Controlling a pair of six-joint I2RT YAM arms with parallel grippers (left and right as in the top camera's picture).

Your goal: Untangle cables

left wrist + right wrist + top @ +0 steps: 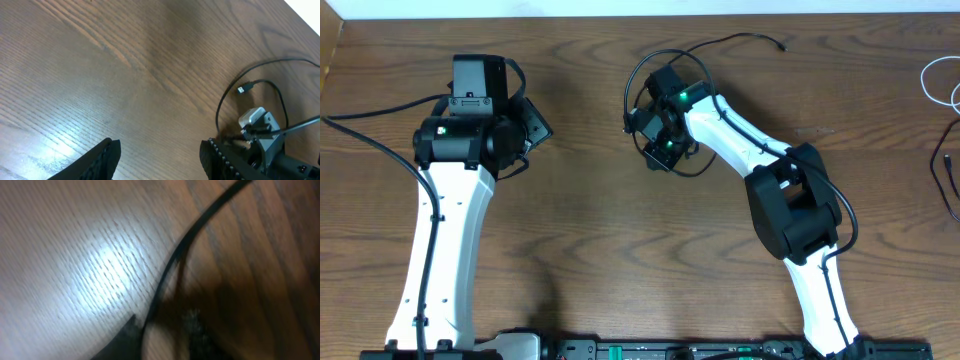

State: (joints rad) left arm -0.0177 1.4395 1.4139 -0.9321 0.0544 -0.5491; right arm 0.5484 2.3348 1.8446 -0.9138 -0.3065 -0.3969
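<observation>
A thin black cable (740,38) loops around my right gripper (636,121) at the table's middle back, and its small plug lies to the far right of the loop. In the blurred right wrist view the cable (200,217) runs down between the fingers (162,340), which are closing on it low over the table. The left wrist view shows the cable's loop (225,97) and plug end. The white cable (932,80) lies apart at the far right edge. My left gripper (540,128) is open and empty at the left (160,157).
Another thin black cord (942,175) lies at the right edge below the white cable. A thick black arm wire (370,135) trails to the left edge. The wooden table (590,230) is bare between the arms.
</observation>
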